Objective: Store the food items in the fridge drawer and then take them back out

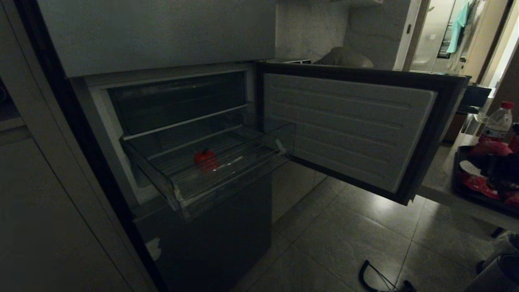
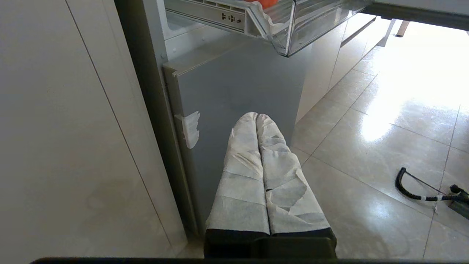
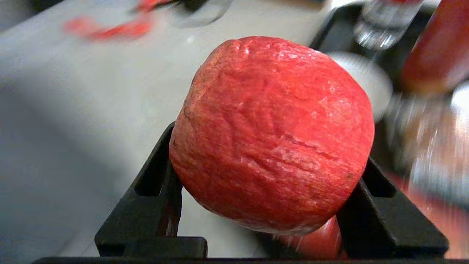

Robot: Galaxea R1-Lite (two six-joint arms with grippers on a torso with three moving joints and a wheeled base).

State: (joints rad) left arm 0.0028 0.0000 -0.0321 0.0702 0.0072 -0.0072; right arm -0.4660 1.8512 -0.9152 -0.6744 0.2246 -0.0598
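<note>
Wrinkled round red fruit (image 3: pixel 273 134) is clamped in right claw (image 3: pixel 269 205); could be dropped short of clear plastic drawer (image 1: pixel 182 194). Left claw (image 2: pixel 257 121) is clenched empty.

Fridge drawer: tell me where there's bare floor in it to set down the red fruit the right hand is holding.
The fridge drawer holds one red item near its middle. The ribbed floor is bare right of it toward the open door, and left toward the near corner. The tray on the counter is crowded.
</note>
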